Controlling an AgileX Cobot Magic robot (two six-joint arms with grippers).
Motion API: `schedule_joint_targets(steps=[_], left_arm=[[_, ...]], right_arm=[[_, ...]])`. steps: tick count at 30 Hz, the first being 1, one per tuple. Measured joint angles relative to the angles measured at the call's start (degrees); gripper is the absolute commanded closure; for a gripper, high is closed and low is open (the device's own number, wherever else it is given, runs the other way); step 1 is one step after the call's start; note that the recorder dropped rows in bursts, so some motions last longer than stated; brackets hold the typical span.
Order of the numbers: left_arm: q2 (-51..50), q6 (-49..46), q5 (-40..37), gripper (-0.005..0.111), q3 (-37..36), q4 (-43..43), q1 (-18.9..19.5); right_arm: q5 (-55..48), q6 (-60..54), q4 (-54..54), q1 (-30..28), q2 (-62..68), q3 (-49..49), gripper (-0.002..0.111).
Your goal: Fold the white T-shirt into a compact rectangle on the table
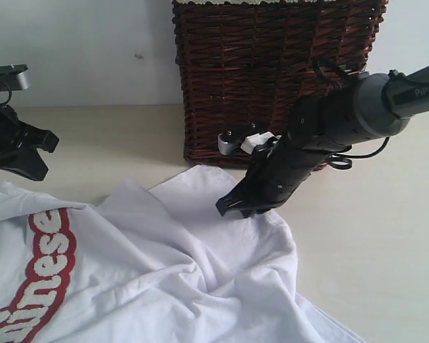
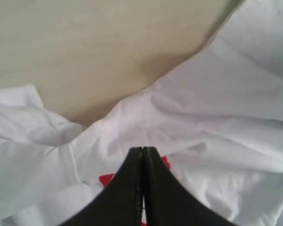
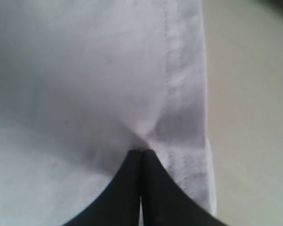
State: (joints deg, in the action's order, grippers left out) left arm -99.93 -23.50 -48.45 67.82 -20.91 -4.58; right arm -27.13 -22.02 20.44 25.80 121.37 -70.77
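Right fingers (image 3: pixel 153 176) clamped white T-shirt (image 1: pixel 164 271) hem | left fingers (image 2: pixel 155 169) pressed together | wicker basket (image 1: pixel 272 71) stood on counter (image 1: pixel 386 236) behind, contents hidden

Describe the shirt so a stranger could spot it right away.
On the pale table, next to the dark wicker basket, lies a crumpled white T-shirt. Its white lettering outlined in red sets it apart from everything nearby.

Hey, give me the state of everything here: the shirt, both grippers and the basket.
white T-shirt: unfolded, crumpled on the table.
right gripper: shut, pinching the shirt's hem.
left gripper: shut, no cloth visibly pinched.
wicker basket: upright, beyond the shirt.
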Motion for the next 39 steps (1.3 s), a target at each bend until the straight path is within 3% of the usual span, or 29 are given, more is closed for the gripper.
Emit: schedule_joint_targets(steps=[6, 19, 24, 32, 39], left_arm=[[0.0, 0.0, 0.2, 0.107, 0.0, -0.3, 0.0], [0.0, -3.0, -2.0, 0.107, 0.0, -5.2, 0.0], [0.0, -4.1, -2.0, 0.107, 0.0, -6.3, -0.5], [0.0, -6.0, -1.4, 0.107, 0.0, -8.1, -5.4], [0.0, -6.3, -1.4, 0.107, 0.0, -8.0, -5.9]], right_arm=[[2.4, 3.5, -6.2, 0.0, -4.1, 6.3, 0.108], [8.6, 6.7, -5.4, -6.5, -8.8, 16.9, 0.108], [9.1, 4.7, -4.0, -3.9, -11.8, 20.3, 0.108], [5.8, 4.2, -3.0, 5.4, -15.6, 24.9, 0.108], [6.7, 3.7, -2.2, 11.1, -16.2, 26.3, 0.108]])
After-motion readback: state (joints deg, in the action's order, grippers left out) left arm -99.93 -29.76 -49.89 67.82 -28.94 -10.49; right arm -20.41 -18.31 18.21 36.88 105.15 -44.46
